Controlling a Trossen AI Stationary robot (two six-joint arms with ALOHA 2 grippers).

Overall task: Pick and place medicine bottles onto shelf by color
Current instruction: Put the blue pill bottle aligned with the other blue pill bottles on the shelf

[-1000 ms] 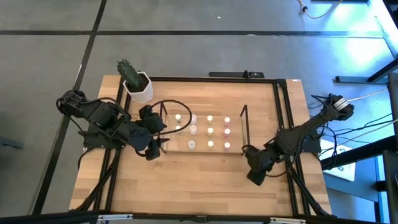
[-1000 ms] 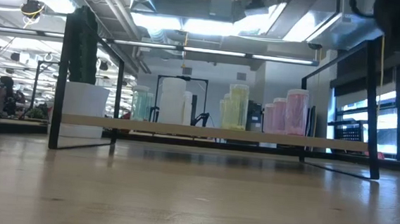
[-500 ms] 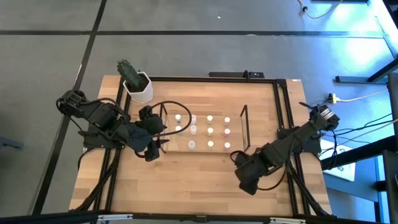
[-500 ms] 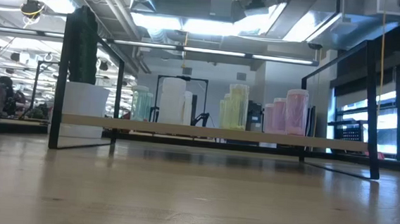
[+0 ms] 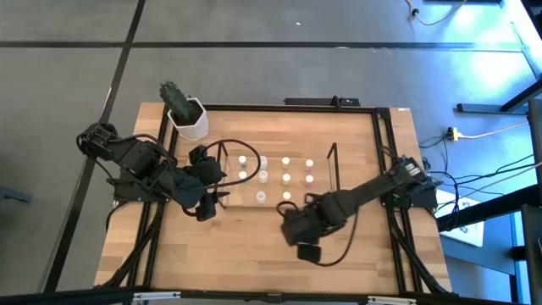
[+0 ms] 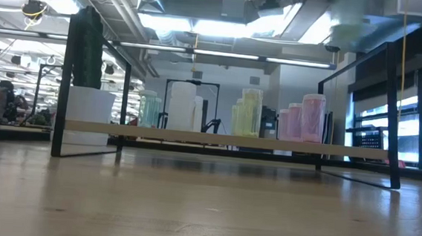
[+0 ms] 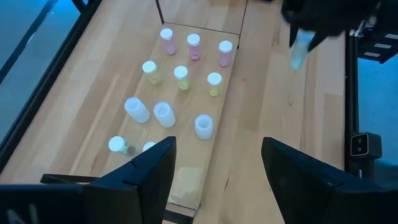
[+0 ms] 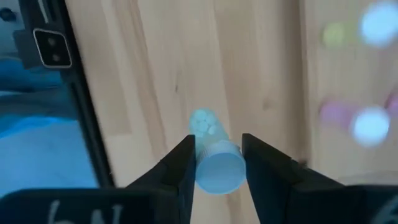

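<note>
Right gripper (image 8: 216, 163): clamped on pale bottle (image 8: 214, 158), at shelf's (image 5: 332, 174) 5 o'clock. Left gripper (image 7: 217, 171): parted, empty, at 9 o'clock.

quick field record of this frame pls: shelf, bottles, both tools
shelf: wooden board mid-table, wire ends upright
bottles on shelf: pink, yellowish and white ones in rows, all upright
right tool: shut on a bluish-tinted bottle, over bare table in front of the shelf
left tool: open, empty, at the shelf's left end
plant pot: at the table's back left corner
</note>
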